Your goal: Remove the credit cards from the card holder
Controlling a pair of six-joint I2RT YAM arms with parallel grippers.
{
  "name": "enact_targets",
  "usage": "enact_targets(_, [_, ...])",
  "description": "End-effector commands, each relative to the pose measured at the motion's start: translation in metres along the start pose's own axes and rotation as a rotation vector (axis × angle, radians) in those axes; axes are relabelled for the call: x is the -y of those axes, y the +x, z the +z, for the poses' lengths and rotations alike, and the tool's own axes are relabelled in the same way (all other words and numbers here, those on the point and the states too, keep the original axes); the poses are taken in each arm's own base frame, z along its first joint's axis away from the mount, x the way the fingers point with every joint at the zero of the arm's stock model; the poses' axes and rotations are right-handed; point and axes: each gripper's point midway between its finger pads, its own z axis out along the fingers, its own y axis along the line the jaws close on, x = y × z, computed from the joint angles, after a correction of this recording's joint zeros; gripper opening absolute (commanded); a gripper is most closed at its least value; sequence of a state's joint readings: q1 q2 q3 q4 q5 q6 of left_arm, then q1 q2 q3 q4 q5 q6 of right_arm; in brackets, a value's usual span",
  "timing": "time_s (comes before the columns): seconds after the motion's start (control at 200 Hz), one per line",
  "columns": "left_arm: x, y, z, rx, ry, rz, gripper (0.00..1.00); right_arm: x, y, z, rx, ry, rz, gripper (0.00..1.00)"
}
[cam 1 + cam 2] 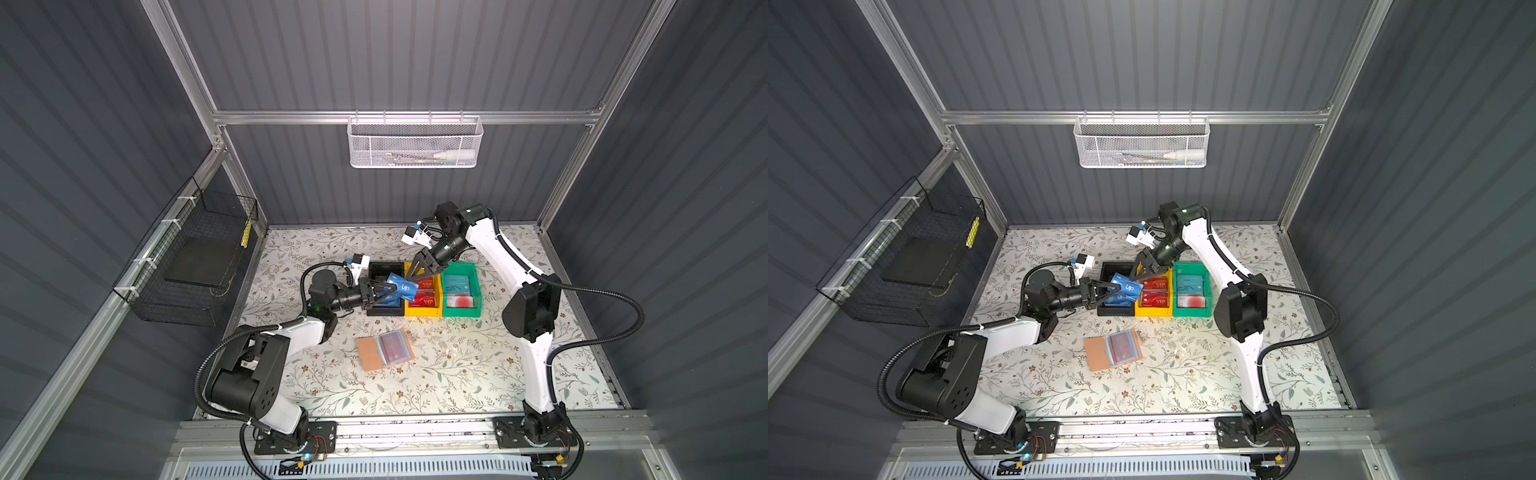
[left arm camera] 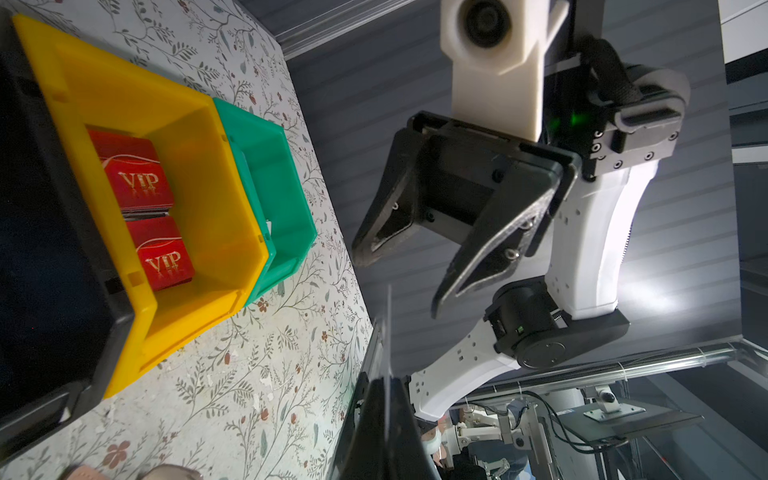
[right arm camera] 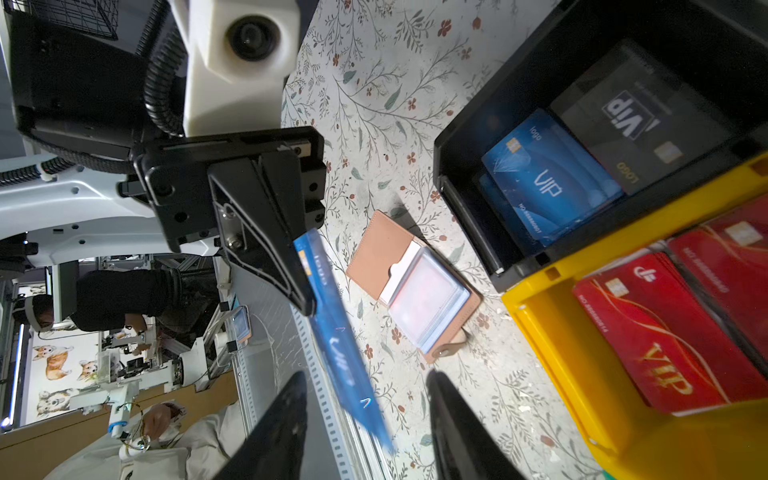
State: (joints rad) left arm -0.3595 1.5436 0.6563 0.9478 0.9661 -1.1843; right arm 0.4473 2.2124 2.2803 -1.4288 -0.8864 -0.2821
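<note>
Blue card [image 1: 402, 286] held over the black bin [image 1: 384, 266].
Left gripper [image 1: 390, 286] pinches its near end; its long axis points right, far end between the spread jaws of the right gripper [image 1: 419, 274]. Holder [image 1: 384, 349] lies open on the table [image 1: 457, 374].

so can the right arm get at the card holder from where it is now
Probably yes. The card holder lies open on the table, nothing over it. The right claw is open above the yellow bin; the left claw, shut on the blue card, is over the black bin.
</note>
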Motion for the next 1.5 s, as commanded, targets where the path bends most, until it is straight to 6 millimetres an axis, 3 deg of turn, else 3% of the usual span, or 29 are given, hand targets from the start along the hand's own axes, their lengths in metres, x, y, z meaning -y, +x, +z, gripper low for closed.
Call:
enact_targets(0.0, [0.016, -0.004, 0.005, -0.026, 0.046, 0.058, 0.0, -0.003, -0.001, 0.002, -0.006, -0.011, -0.024, 0.49])
enact_targets(0.265, [0.006, -0.006, 0.009, -0.022, 0.035, 0.038, 0.0, -0.009, 0.004, 0.011, -0.024, -0.054, -0.029, 0.41])
enact_targets(0.445, [0.001, -0.004, 0.01, -0.022, 0.027, 0.025, 0.0, -0.013, 0.005, 0.014, -0.028, -0.084, -0.025, 0.22])
enact_targets(0.695, [-0.003, -0.004, 0.01, -0.026, 0.021, 0.017, 0.0, -0.018, 0.01, 0.018, -0.043, -0.113, -0.026, 0.03])
enact_targets(0.981, [-0.018, -0.003, 0.011, -0.016, -0.018, -0.022, 0.46, -0.019, 0.012, 0.017, -0.043, -0.102, -0.032, 0.0])
enact_targets(1.236, [-0.033, 0.003, -0.005, -0.025, -0.127, -0.046, 0.5, -0.007, 0.012, 0.014, -0.036, 0.018, -0.039, 0.0])
enact_targets(1.381, [-0.046, 0.015, -0.029, -0.055, -0.354, -0.008, 0.61, 0.006, 0.007, 0.014, -0.04, 0.138, -0.062, 0.0])
enact_targets(1.496, [-0.04, 0.015, -0.049, -0.031, -0.469, 0.035, 0.68, 0.011, -0.003, 0.019, -0.034, 0.225, -0.11, 0.0])
